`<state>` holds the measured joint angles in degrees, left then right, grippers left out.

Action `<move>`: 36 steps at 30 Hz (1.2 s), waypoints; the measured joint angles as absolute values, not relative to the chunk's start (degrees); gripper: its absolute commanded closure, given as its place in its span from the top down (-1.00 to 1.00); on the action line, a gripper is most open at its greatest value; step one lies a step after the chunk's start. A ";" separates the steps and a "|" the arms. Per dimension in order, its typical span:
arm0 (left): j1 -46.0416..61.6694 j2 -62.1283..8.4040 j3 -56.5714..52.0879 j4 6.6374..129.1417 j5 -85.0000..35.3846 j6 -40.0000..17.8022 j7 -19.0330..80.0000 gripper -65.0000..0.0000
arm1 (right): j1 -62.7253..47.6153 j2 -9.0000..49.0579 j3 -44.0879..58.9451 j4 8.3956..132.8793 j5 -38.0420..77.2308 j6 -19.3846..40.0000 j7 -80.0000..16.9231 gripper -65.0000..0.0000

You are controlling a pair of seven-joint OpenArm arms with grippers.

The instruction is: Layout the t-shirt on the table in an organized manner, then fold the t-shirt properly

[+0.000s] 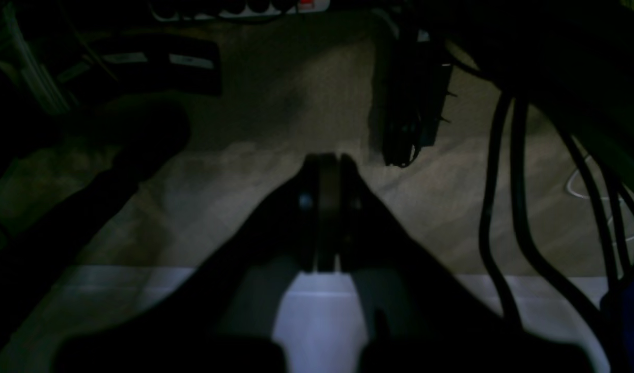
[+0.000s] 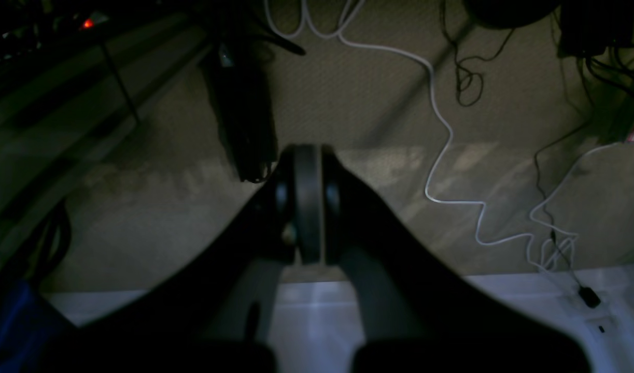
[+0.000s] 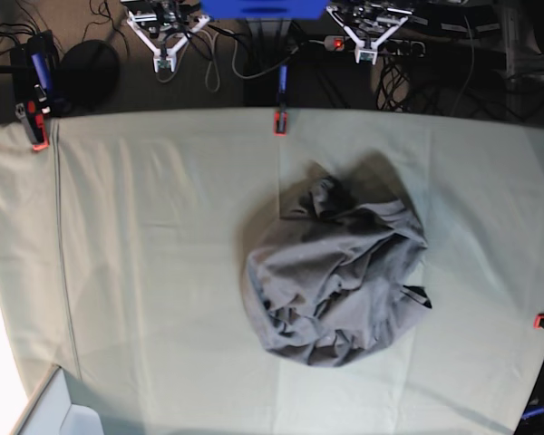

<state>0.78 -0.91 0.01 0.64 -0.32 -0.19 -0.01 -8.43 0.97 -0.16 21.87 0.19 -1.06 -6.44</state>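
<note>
The t-shirt (image 3: pixel 335 276) lies in a crumpled dark grey heap a little right of centre in the base view, resting on the tabletop (image 3: pixel 145 245), with folds bunched over one another and a darker bit of collar or label poking out near the upper part of the mound. No sleeve or hem is spread flat, so the laying-out step looks not yet begun.

Both arms sit parked along the top edge of the base view, well apart from the garment. The left gripper (image 1: pixel 324 160) points down at carpeted floor beyond the table edge, its fingers clenched together on nothing; the right gripper (image 2: pixel 306 155) is likewise pressed closed and empty, with a white cable (image 2: pixel 441 134) snaking over the floor beneath it. This reads as a rest pose, keeping the arms clear of the cloth.

Small red clamps (image 3: pixel 278 122) at the top edge pin the pale green cover, presumably so it will not drag with the shirt.

No container is in view; nothing holds the shirt but the tabletop.
</note>
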 measured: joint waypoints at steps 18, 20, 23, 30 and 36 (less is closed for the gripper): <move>7.07 -0.93 0.01 13.04 -0.34 -0.14 0.25 -1.00 | -9.10 0.97 -0.27 21.91 0.19 -0.82 -6.42 -1.00; 7.11 -0.99 0.01 13.13 -0.34 -0.14 0.25 -1.00 | -9.10 0.97 -0.27 21.93 0.19 -0.82 -6.39 -1.00; 7.31 -1.08 0.01 13.13 -0.34 -0.14 0.64 -1.00 | -9.13 0.99 -0.12 21.91 0.19 -0.82 -6.39 -1.00; 7.46 -1.10 0.01 13.02 -0.34 -0.14 0.64 -1.00 | -9.13 1.02 -0.10 21.93 0.19 -0.82 -6.37 -1.00; 7.46 -1.10 0.01 13.02 -0.34 -0.14 0.64 -1.00 | -9.91 1.10 -0.10 22.02 0.16 -0.80 -6.22 -1.00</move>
